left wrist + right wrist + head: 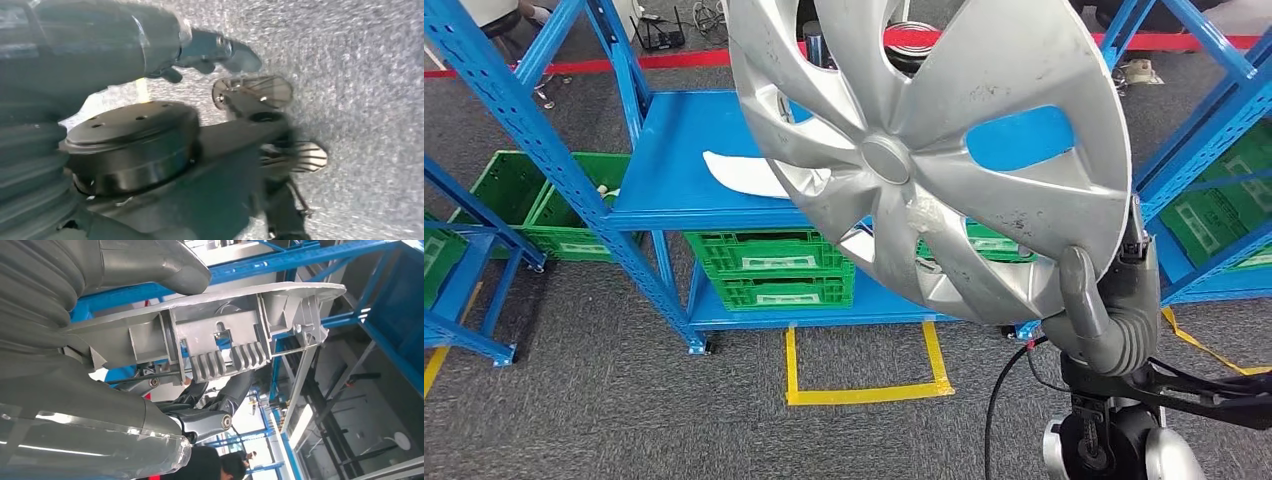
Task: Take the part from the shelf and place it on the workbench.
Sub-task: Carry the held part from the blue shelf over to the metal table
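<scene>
Silver fills much of our head view: the hubcap (924,150), the part to be moved, is raised up close to the camera, and its top edge is cut off by the picture's upper border. It hides a good share of the blue shelf (684,150) behind it, so we cannot make out what lies on the hidden part of the shelf board. The disc stands roughly on edge, tilted, with its spoked outer face toward us and its rim running from upper left down to lower right.

The right robot hand (1104,310) holds it at the lower right rim; we see the grey thumb pressed onto the front face. In the right wrist view the hubcap (215,340) appears edge-on, its ribbed back side exposed, clamped between the thumb above and the dark fingers (220,400) below. The right robot hand (150,360) is large and close here, and a person in dark clothes is partly visible at the bottom edge.

Below the shelf board sit green crates (769,265), and a white sheet (744,175) lies on the board, partly covered by the hubcap. Yellow tape (864,390) marks the grey floor.

The left wrist view is blurred; the left robot hand hangs open above the floor.
</scene>
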{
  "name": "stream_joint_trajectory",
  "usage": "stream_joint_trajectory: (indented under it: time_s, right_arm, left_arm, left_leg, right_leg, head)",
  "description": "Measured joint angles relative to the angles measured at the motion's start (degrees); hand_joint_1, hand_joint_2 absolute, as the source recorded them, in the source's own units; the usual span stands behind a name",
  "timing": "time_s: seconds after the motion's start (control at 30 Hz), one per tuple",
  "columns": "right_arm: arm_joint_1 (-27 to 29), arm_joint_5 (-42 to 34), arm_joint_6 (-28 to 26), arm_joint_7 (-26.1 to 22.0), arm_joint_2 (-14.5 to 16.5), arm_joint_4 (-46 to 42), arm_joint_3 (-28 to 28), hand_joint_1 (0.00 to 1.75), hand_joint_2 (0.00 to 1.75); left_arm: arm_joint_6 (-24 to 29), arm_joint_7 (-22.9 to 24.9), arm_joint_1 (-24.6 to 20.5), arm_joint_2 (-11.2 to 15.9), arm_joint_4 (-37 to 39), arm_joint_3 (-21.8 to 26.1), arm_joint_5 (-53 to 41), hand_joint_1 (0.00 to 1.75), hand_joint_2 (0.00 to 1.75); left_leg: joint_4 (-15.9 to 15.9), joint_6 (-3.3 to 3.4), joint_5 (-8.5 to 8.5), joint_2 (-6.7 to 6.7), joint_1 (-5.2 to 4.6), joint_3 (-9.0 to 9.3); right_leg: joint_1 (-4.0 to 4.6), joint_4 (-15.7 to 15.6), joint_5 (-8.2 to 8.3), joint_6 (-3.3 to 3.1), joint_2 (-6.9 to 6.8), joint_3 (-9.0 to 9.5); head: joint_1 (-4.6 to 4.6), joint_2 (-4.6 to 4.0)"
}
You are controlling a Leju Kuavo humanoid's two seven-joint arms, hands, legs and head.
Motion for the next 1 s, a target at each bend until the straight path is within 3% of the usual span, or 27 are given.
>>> stream_joint_trajectory:
  time_s: [0.07, 0.13, 0.17, 0.2, 0.27, 0.3, 0.33, 0.37, 0.4, 0.43, 0.5, 0.57, 0.63, 0.67, 0.77, 0.8, 0.83, 0.9, 0.93, 1.0]
  right_arm:
    - [0.29, 0.33, -0.42, -0.04, 0.02, 0.03, -0.01, 1.75, 1.75]
    - [0.95, 0.69, -0.91, -0.08, 0.05, 0.07, -0.02, 1.75, 1.75]
    - [1.38, 0.86, -1.17, -0.10, 0.05, 0.07, -0.03, 1.75, 1.75]
    - [1.82, 0.98, -1.41, -0.13, 0.07, 0.10, -0.03, 1.75, 1.75]
    - [2.60, 1.04, -1.76, -0.41, 0.10, 0.27, -0.04, 1.75, 1.75]
    - [2.98, 1.03, -1.86, -0.73, 0.14, 0.43, -0.04, 1.75, 1.75]
    - [3.34, 1.02, -1.91, -1.14, 0.17, 0.62, -0.04, 1.75, 1.75]
    - [3.62, 0.99, -1.90, -1.56, 0.21, 0.82, -0.04, 1.75, 1.75]
    - [3.79, 0.96, -1.83, -1.96, 0.24, 1.02, -0.03, 1.75, 1.75]
    - [3.84, 0.93, -1.73, -2.32, 0.26, 1.19, -0.03, 1.75, 1.75]
    - [3.71, 0.90, -1.45, -2.94, 0.30, 1.37, -0.03, 1.75, 1.75]
    - [3.57, 0.87, -1.23, -3.27, 0.40, 1.49, -0.01, 1.75, 1.75]
    - [3.52, 0.82, -1.08, -3.43, 0.54, 1.75, 0.00, 1.75, 1.75]
    - [3.51, 0.78, -1.02, -3.60, 0.67, 1.93, 0.01, 1.75, 1.75]
    - [3.47, 0.75, -0.97, -4.35, 1.25, 2.54, 0.09, 1.75, 1.75]
    - [3.43, 0.94, -1.09, -4.56, 1.49, 2.75, 0.15, 1.75, 1.75]
    - [3.34, 1.24, -1.30, -4.72, 1.76, 2.96, 0.23, 1.75, 1.75]
    - [3.08, 2.18, -2.13, -4.91, 2.29, 3.29, 0.43, 1.75, 1.75]
    - [2.95, 2.69, -2.67, -4.93, 2.50, 3.38, 0.54, 1.75, 1.75]
    - [2.73, 3.92, -4.06, -4.91, 2.86, 3.38, 0.81, 1.75, 1.75]
  left_arm:
    - [0.02, 0.42, -0.11, 0.10, -0.03, -0.23, 0.01, 0.00, 1.75]
    - [0.01, 1.40, -0.06, 0.17, -0.01, -0.37, -0.01, 0.00, 1.75]
    - [0.01, 1.98, -0.03, 0.21, 0.00, -0.46, -0.05, 0.00, 1.75]
    - [-0.02, 2.56, -0.03, 0.26, 0.02, -0.57, -0.16, 0.00, 1.75]
    - [-0.10, 3.58, -0.03, 0.39, 0.02, -0.85, -0.53, 0.00, 1.75]
    - [-0.17, 4.02, -0.03, 0.51, 0.03, -1.00, -0.75, 0.00, 1.75]
    - [-0.24, 4.33, -0.03, 0.67, 0.04, -1.21, -0.91, 0.00, 1.75]
    - [-0.25, 4.47, -0.03, 0.86, 0.04, -1.43, -1.01, 0.00, 1.75]
    - [-0.18, 4.38, -0.03, 1.08, 0.05, -1.62, -1.04, 0.00, 1.75]
    - [-0.07, 4.11, -0.05, 1.25, 0.04, -1.76, -1.03, 0.00, 1.75]
    - [0.20, 3.35, -0.09, 1.55, 0.00, -1.85, -1.01, 0.00, 1.75]
    - [0.35, 2.80, -0.12, 1.81, -0.02, -1.87, -0.97, 0.00, 1.75]
    - [0.62, 1.98, -0.10, 2.20, -0.01, -1.92, -0.84, 0.00, 1.75]
    - [0.80, 1.24, -0.08, 2.41, -0.01, -1.95, -0.73, 0.00, 1.75]
    - [1.20, -1.05, -0.11, 3.01, -0.04, -2.02, -0.46, 0.00, 1.75]
    - [1.23, -1.40, -0.11, 3.23, -0.07, -2.04, -0.40, 0.00, 1.75]
    - [1.29, -1.56, -0.11, 3.48, -0.12, -2.05, -0.31, 0.00, 1.75]
    - [1.44, -1.32, -0.12, 3.93, -0.27, -2.09, -0.04, 0.00, 1.75]
    - [1.54, -1.01, -0.14, 4.13, -0.36, -2.10, 0.10, 0.00, 1.75]
    - [1.69, 0.13, -0.28, 4.46, -0.64, -2.11, 0.42, 0.00, 1.75]
  left_leg:
    - [-2.62, 1.31, -1.29, -0.20, -0.30, 0.98]
    - [-2.64, 2.64, -0.36, -0.17, -0.33, -0.01]
    - [-2.69, 3.23, 0.30, -0.14, -0.31, -0.66]
    - [-2.71, 3.71, 1.01, -0.11, -0.34, -1.41]
    - [-2.68, 4.21, 2.34, -0.10, -0.65, -2.99]
    - [-2.67, 4.33, 2.98, -0.08, -0.85, -3.79]
    - [-2.65, 4.41, 3.61, -0.06, -1.10, -4.60]
    - [-2.65, 4.47, 4.25, -0.02, -1.37, -5.39]
    - [-2.65, 4.50, 4.87, 0.00, -1.65, -6.10]
    - [-2.65, 4.52, 5.44, 0.04, -1.83, -6.66]
    - [-2.62, 4.30, 6.48, 0.15, -2.17, -7.32]
    - [-2.77, 3.77, 7.59, 0.43, -2.19, -7.71]
    - [-2.89, 3.15, 7.96, 0.59, -2.12, -8.18]
    - [-2.24, 2.87, 6.83, 0.51, -2.10, -8.61]
    - [5.52, 2.02, -1.01, 0.10, -1.74, -10.92]
    - [8.91, 1.74, -2.75, 0.05, -1.60, -11.50]
    - [11.41, 1.47, -3.04, 0.03, -1.49, -11.58]
    - [11.84, 1.02, -0.30, 0.09, -1.23, -9.47]
    - [9.98, 0.83, 1.26, 0.14, -1.08, -7.42]
    - [2.79, 0.80, 1.09, 0.17, -0.85, -1.62]
  right_leg:
    - [-0.09, 0.48, 0.87, 0.72, -0.01, -0.69]
    - [-0.30, 0.69, 0.63, 1.30, 0.12, -1.27]
    - [-0.37, 1.82, -1.11, 1.58, 0.20, -1.71]
    - [-0.43, 4.02, -3.86, 1.81, 0.28, -2.27]
    - [-0.42, 10.61, -9.60, 2.01, 0.35, -3.18]
    - [-0.40, 13.51, -10.88, 1.93, 0.39, -3.23]
    - [-0.33, 15.03, -10.74, 1.69, 0.44, -2.66]
    - [-0.20, 14.80, -9.59, 1.27, 0.50, -1.33]
    - [0.05, 12.65, -8.05, 0.62, 0.57, 0.92]
    - [0.47, 8.98, -6.96, -0.23, 0.68, 3.97]
    - [1.39, 0.40, -6.99, -1.74, 0.80, 10.11]
    - [1.93, -3.93, -7.61, -2.21, 0.87, 12.59]
    - [1.85, -4.77, -6.44, -2.22, 0.80, 11.98]
    - [1.72, -5.06, -5.65, -2.40, 0.69, 11.42]
    - [1.44, -5.08, -3.54, -2.80, 0.41, 8.87]
    - [1.42, -4.81, -2.94, -2.76, 0.34, 7.83]
    - [1.38, -4.47, -2.37, -2.67, 0.27, 6.76]
    - [1.20, -3.40, -1.44, -2.33, 0.18, 4.42]
    - [1.09, -2.75, -1.14, -2.10, 0.15, 3.35]
    - [1.07, -0.98, -0.80, -1.54, 0.10, 1.39]
  head:
    - [0.00, 0.00]
    - [0.23, 0.00]
    - [0.48, 0.00]
    - [0.82, 0.00]
    - [1.71, 0.00]
    - [2.09, 0.00]
    - [2.44, 0.00]
    - [2.74, 0.00]
    - [3.03, 0.00]
    - [3.22, 0.00]
    - [3.37, 0.00]
    - [3.31, 0.00]
    - [3.38, 0.00]
    - [3.33, 0.00]
    - [2.35, 0.00]
    - [2.03, 0.00]
    - [1.75, 0.00]
    - [1.28, 0.00]
    - [1.08, 0.00]
    - [0.56, 0.00]
